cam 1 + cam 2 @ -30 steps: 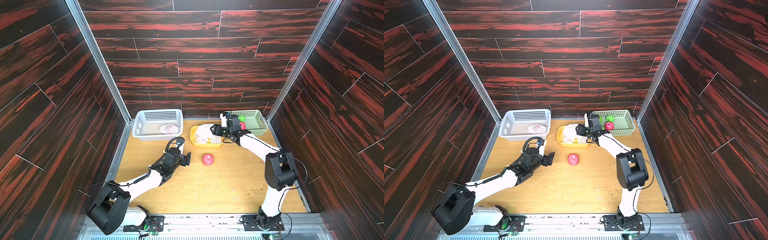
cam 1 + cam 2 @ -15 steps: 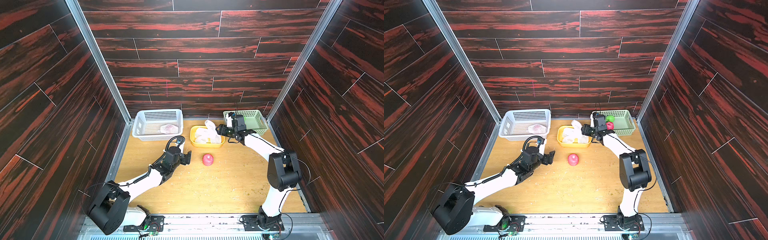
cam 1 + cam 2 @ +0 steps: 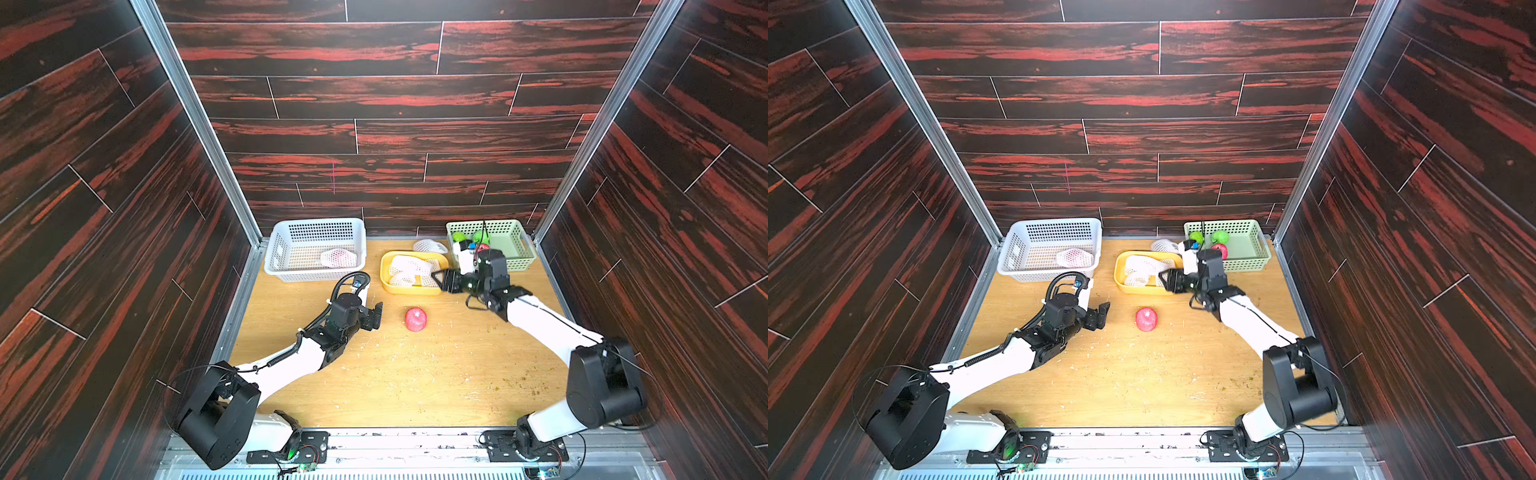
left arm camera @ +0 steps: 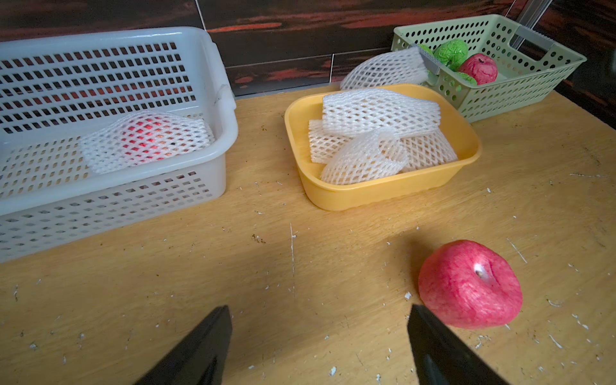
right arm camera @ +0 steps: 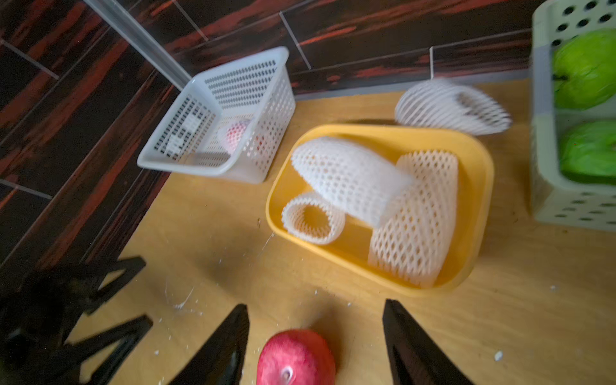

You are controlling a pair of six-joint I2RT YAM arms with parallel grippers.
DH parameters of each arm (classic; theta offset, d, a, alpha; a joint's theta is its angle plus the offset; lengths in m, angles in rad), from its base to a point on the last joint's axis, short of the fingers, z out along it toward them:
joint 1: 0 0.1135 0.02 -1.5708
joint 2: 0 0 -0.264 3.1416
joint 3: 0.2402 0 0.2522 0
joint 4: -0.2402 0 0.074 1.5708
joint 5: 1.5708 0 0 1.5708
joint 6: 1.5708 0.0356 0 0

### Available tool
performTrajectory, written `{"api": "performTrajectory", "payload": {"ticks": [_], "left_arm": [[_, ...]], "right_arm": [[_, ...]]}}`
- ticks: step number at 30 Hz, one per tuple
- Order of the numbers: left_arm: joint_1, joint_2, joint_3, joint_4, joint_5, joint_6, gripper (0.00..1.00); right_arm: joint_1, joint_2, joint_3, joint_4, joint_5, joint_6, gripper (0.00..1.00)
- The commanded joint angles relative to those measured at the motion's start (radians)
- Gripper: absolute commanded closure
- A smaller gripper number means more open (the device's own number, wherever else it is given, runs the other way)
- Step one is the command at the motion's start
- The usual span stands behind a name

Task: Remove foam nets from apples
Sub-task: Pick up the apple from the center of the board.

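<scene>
Left wrist and both top views are read from the left across. One netted apple is kept in the white basket, well apart from both arms. The left gripper is held low over the table, its fingers spread with nothing between them. The bare red apple is found just beside them on the right, outside the gap rather than within it, its dimple turned upward. Removed foam nets are piled in the yellow tray. The right gripper, likewise spread and empty, is poised by the tray's near corner. In its blurred wrist view the apple appears centred beneath the gap, so this arm is probably the better aligned. Bare apples are gathered in the green basket.
</scene>
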Motion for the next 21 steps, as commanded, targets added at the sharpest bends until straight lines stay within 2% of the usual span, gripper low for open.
{"api": "performTrajectory", "payload": {"ticks": [1,3,5,7,8,10,14,21], "left_arm": [[0.004,-0.017,-0.015,-0.030,0.004,0.010,0.13],[0.003,-0.022,-0.016,-0.044,0.017,0.017,0.13],[0.003,-0.029,-0.025,-0.049,0.030,0.017,0.13],[0.004,-0.042,-0.039,-0.051,0.059,0.024,0.13],[0.003,-0.054,-0.049,-0.057,0.077,0.030,0.13],[0.003,-0.079,-0.071,-0.069,0.093,0.030,0.12],[0.002,-0.127,-0.125,-0.051,0.094,0.023,0.10],[0.002,-0.112,-0.116,-0.060,0.116,0.026,0.10]], "right_arm": [[0.013,-0.070,-0.128,0.135,-0.061,-0.044,0.32],[0.023,-0.067,-0.173,0.180,-0.136,-0.051,0.29],[0.062,-0.024,-0.156,0.141,-0.161,-0.084,0.29],[0.134,0.009,-0.131,0.078,-0.101,-0.141,0.26],[0.166,0.015,-0.133,0.075,-0.048,-0.153,0.21],[0.196,0.024,-0.151,0.090,0.009,-0.141,0.16],[0.221,0.067,-0.142,0.060,0.080,-0.147,0.14],[0.264,0.153,-0.108,0.032,0.214,-0.176,0.12]]}}
